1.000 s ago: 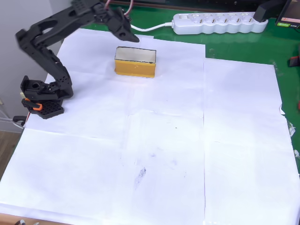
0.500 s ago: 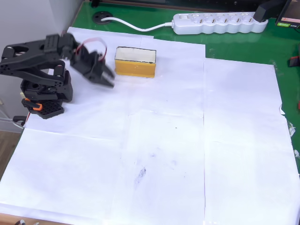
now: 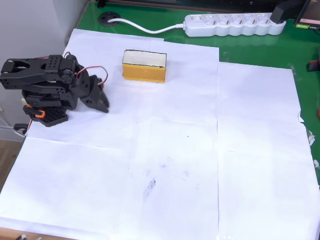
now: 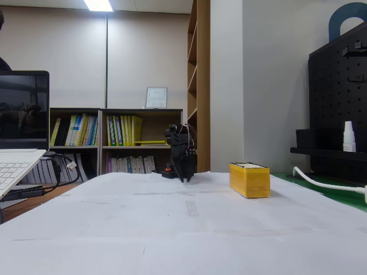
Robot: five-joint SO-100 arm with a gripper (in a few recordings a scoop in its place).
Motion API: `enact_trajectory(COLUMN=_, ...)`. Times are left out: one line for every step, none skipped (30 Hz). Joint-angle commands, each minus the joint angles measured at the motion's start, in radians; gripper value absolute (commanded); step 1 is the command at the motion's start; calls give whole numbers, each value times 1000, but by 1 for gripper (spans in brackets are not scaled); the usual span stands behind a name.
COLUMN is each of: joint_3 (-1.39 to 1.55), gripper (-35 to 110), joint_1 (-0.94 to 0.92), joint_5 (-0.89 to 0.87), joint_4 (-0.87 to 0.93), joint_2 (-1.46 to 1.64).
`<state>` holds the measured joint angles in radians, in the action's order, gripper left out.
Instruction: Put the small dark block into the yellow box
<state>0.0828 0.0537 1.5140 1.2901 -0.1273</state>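
The yellow box [image 3: 144,66] stands on the white paper at the upper middle of the overhead view, its cream inside facing up; in the fixed view the yellow box [image 4: 249,179] sits right of the arm. The small dark block is out of view. My black arm is folded low over its base at the left, and my gripper [image 3: 101,103] points down-right near the paper, left and below the box, apart from it. Its jaws look closed with nothing between them. In the fixed view my gripper [image 4: 184,175] hangs just above the paper.
White paper sheets [image 3: 200,165] cover a green table. A white power strip [image 3: 235,24] with its cable lies along the far edge. A laptop [image 4: 20,137] stands at the left of the fixed view. The arm's base [image 3: 45,112] sits at the paper's left edge.
The arm has swung from above the box's far-left corner down and back, folding over its base. The gripper now sits low, left of the box.
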Motion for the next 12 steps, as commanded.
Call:
enact_trajectory(joint_3=21, gripper=0, joint_1=14, joint_5=15, joint_4=86, joint_2=-49)
enact_trajectory(joint_3=21, gripper=0, joint_1=17, joint_5=14, joint_4=109, joint_2=-58)
enact_trajectory(joint_3=21, gripper=0, joint_1=18, joint_5=12, joint_4=129, joint_2=-60)
enact_trajectory(joint_3=21, gripper=0, joint_1=18, joint_5=12, joint_4=149, joint_2=-60)
enact_trajectory(joint_3=21, gripper=0, joint_1=14, joint_5=12, joint_4=173, joint_2=-60)
enact_trajectory(joint_3=21, gripper=0, joint_1=9, joint_5=15, joint_4=198, joint_2=-60)
enact_trajectory(joint_3=21, gripper=0, joint_1=6, joint_5=15, joint_4=209, joint_2=-60)
enact_trajectory(joint_3=21, gripper=0, joint_1=6, joint_5=15, joint_4=209, joint_2=-60)
enact_trajectory(joint_3=21, gripper=0, joint_1=6, joint_5=14, joint_4=209, joint_2=-60)
enact_trajectory(joint_3=21, gripper=0, joint_1=6, joint_5=14, joint_4=209, joint_2=-60)
enact_trajectory(joint_3=21, gripper=0, joint_1=6, joint_5=15, joint_4=209, joint_2=-60)
enact_trajectory(joint_3=21, gripper=0, joint_1=5, joint_5=12, joint_4=210, joint_2=-60)
